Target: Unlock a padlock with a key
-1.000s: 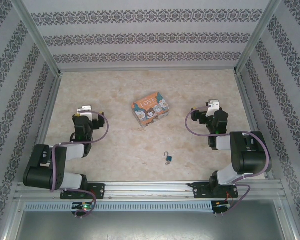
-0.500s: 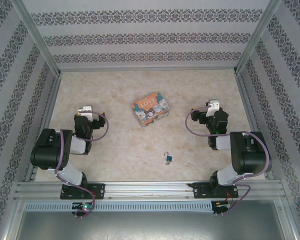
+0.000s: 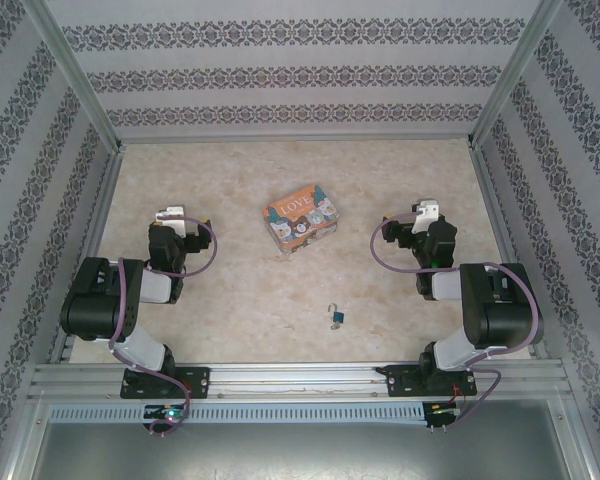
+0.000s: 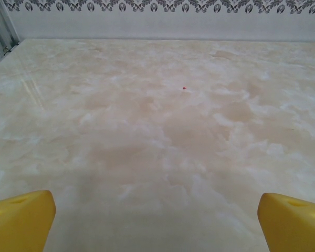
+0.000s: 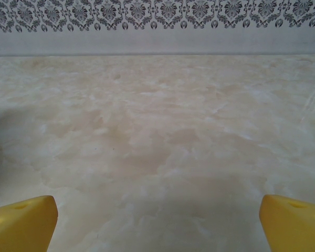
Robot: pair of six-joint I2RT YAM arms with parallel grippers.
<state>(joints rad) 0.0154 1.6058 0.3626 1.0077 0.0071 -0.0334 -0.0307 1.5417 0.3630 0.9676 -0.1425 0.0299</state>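
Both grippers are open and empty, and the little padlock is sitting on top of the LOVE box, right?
No. The top external view shows the padlock lying on the table, apart from the LOVE box, toward the near edge. The left gripper and right gripper are open and empty.

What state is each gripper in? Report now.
Left gripper: open, holding nothing.
Right gripper: open, holding nothing.
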